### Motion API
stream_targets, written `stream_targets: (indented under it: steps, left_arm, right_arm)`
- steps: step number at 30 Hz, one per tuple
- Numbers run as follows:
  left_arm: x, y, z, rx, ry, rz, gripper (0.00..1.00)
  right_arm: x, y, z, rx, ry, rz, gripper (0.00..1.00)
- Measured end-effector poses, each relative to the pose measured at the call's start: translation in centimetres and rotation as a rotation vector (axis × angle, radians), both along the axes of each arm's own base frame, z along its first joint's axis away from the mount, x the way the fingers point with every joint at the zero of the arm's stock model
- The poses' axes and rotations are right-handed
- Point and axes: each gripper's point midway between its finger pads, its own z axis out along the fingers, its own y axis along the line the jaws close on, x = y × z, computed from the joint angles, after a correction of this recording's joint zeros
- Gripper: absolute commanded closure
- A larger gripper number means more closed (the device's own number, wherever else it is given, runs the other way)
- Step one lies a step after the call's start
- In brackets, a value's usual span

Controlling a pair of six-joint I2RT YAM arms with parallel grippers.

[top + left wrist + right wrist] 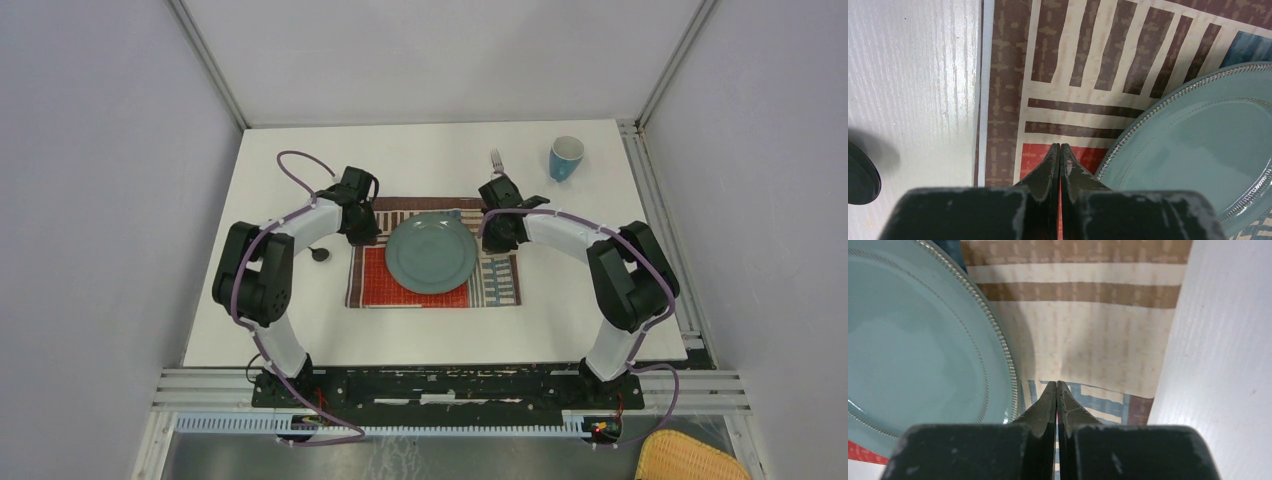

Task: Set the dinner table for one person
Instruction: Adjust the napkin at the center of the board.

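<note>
The dinner table point(300, 320) is a white top with a striped patchwork placemat point(497, 283) at its middle. A teal plate point(431, 252) lies on the placemat. My left gripper point(362, 234) hangs shut and empty over the placemat's left part, just beside the plate's rim point(1128, 137); its tips point(1060, 146) meet over a red patch. My right gripper point(505, 238) is shut and empty over the placemat's right part point(1088, 335), next to the plate point(913, 340). A fork point(496, 160) lies behind the right wrist. A blue cup point(565, 158) stands at the back right.
A dark spoon bowl point(319, 254) lies on the table left of the placemat, and it shows as a dark round shape point(860, 177) in the left wrist view. Metal rails point(660, 200) edge the table. A yellow basket point(690, 458) sits off the table at the near right.
</note>
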Motion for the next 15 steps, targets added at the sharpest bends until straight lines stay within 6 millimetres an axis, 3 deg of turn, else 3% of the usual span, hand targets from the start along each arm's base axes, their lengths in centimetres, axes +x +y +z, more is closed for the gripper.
stream_targets:
  steps: [15]
  left_arm:
    - [0.4,-0.2,-0.5,0.000,0.011,-0.002,0.95]
  right_arm:
    - [-1.5,-1.4,-1.0,-0.020,0.021,-0.036,1.00]
